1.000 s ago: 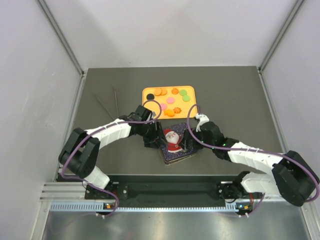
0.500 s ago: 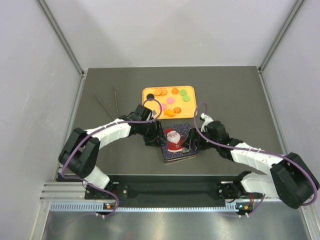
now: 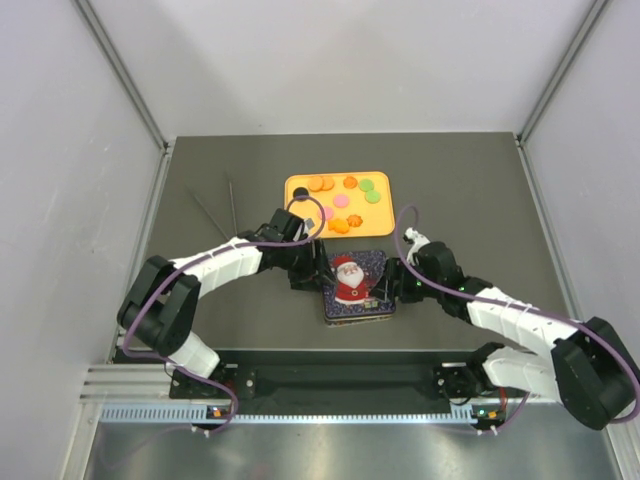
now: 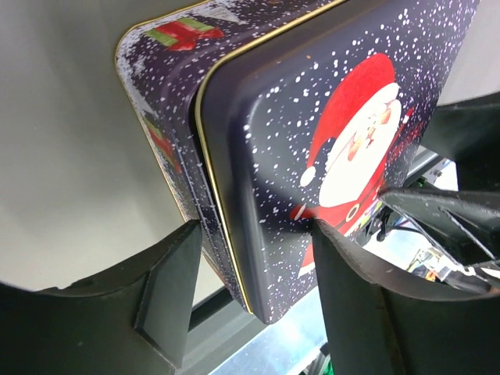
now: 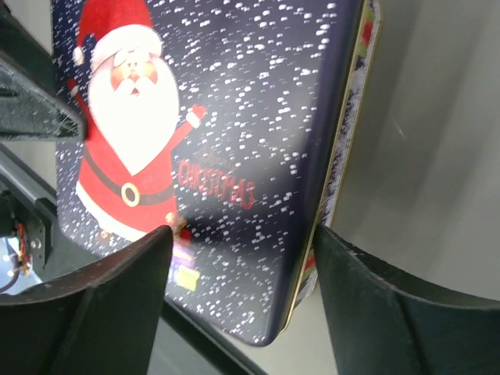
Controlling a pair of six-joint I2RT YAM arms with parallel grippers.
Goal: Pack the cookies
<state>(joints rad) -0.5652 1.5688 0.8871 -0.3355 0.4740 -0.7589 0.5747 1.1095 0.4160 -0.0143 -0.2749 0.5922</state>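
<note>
The cookies, small orange, pink, green and black discs, lie on an orange tray at the back of the mat. In front of it sits a dark blue Santa tin with its lid on. My left gripper is at the tin's left side. In the left wrist view, the gripper straddles the rim of the tin, one finger by the wall, one over the lid. My right gripper straddles the right rim the same way, jaws apart over the tin. Neither holds a cookie.
Two thin dark rods lie on the mat left of the tray. Grey enclosure walls stand on both sides and at the back. A metal rail with the arm bases runs along the near edge.
My right gripper came nearer along the tin's right side and narrowed its jaws. The tin turned from skewed to squarer. The left gripper hardly moved.
</note>
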